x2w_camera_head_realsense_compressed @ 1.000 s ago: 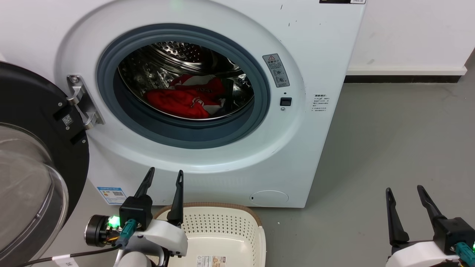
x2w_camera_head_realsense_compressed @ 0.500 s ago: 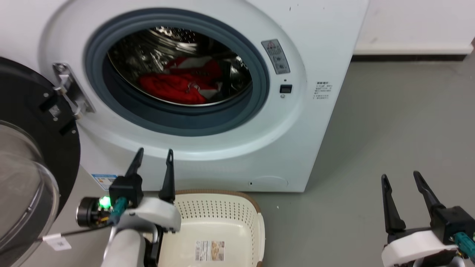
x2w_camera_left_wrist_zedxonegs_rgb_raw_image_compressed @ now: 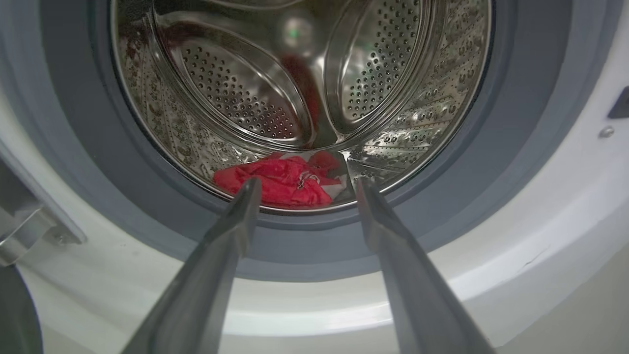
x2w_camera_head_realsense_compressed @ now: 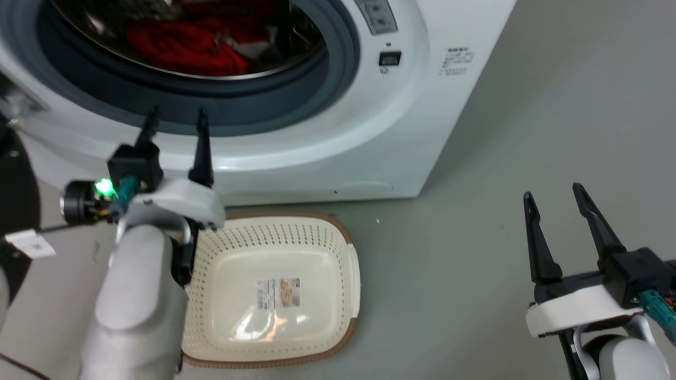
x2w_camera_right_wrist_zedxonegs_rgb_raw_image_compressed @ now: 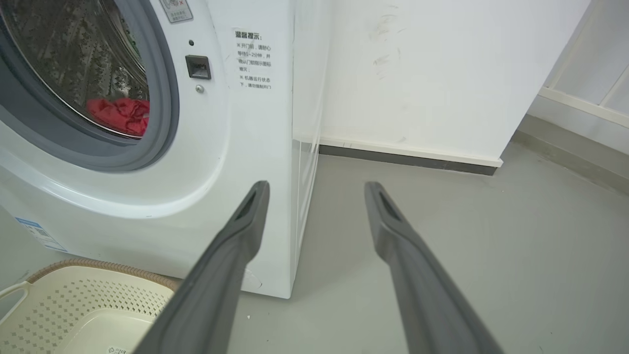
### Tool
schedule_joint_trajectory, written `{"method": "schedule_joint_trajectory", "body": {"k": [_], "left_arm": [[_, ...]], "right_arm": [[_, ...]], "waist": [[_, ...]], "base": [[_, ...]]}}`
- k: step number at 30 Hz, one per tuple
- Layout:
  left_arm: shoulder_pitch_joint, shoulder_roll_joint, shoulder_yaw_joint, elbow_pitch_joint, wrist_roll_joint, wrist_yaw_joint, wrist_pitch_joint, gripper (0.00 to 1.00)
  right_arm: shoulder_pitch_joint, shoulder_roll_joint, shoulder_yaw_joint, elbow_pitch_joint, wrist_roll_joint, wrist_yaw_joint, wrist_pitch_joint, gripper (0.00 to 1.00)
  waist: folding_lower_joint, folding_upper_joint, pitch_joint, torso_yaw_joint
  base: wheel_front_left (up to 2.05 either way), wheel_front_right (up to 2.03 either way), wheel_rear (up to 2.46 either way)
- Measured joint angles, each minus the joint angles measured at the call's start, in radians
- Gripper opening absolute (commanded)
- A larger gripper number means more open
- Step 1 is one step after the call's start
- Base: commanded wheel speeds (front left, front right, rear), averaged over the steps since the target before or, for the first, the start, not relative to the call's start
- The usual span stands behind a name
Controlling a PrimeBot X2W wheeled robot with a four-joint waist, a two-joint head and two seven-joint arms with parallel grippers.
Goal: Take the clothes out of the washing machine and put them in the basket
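The left tool (x2w_camera_head_realsense_compressed: 177,113) is released, its two dark fingers spread. It is raised in front of the large white front-loading washing machine (x2w_camera_head_realsense_compressed: 369,132), with its tips level with the lower grey seal of the round porthole. Beyond the tips, the bright red fabric clothes (x2w_camera_left_wrist_zedxonegs_rgb_raw_image_compressed: 280,179) lie bunched on the bottom of the perforated steel drum, untouched. The low cream perforated plastic basket (x2w_camera_head_realsense_compressed: 353,274) with a brown rim sits on the grey floor just below and right of this tool. The right tool (x2w_camera_head_realsense_compressed: 552,191) is released with its fingers spread, over the floor and well apart from the basket, with the machine's corner to its left.
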Motion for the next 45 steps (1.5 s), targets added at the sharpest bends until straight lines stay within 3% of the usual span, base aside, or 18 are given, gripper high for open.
{"method": "schedule_joint_trajectory", "body": {"k": [11, 23, 33, 34, 45], "left_arm": [[-0.299, 0.132, -0.026, 0.252, 0.057, -0.02, 0.018, 1.0], [-0.606, 0.264, -0.067, 0.481, 0.103, -0.047, 0.113, 1.0], [-0.84, 0.372, -0.159, 0.592, 0.167, -0.09, 0.277, 1.0], [-0.898, 0.407, -0.202, 0.619, 0.19, -0.099, 0.339, 1.0], [-1.0, 0.49, -0.338, 0.714, 0.166, -0.106, 0.536, 1.0]], "right_arm": [[-0.065, 0.0, 0.067, 0.011, 0.025, 0.0, -0.019, 1.0], [-0.093, 0.0, 0.142, 0.06, 0.073, 0.0, -0.057, 1.0], [-0.123, -0.001, 0.203, 0.094, 0.105, 0.0, -0.081, 1.0], [-0.129, -0.001, 0.227, 0.102, 0.114, 0.0, -0.089, 1.0], [-0.143, -0.001, 0.282, 0.132, 0.157, 0.0, -0.107, 1.0]], "waist": [[0.0001, 0.0, 0.159, -0.088], [0.0001, 0.0, 0.26, -0.189], [0.0, 0.0, 0.35, -0.24], [0.0, 0.0, 0.376, -0.259], [0.0, 0.0, 0.454, -0.334]], "base": [[0.0, 0.0, 0.0], [0.0, 0.0, 0.0], [0.0, 0.0, 0.0], [0.0, 0.0, 0.0], [0.0, 0.0, 0.0]]}}
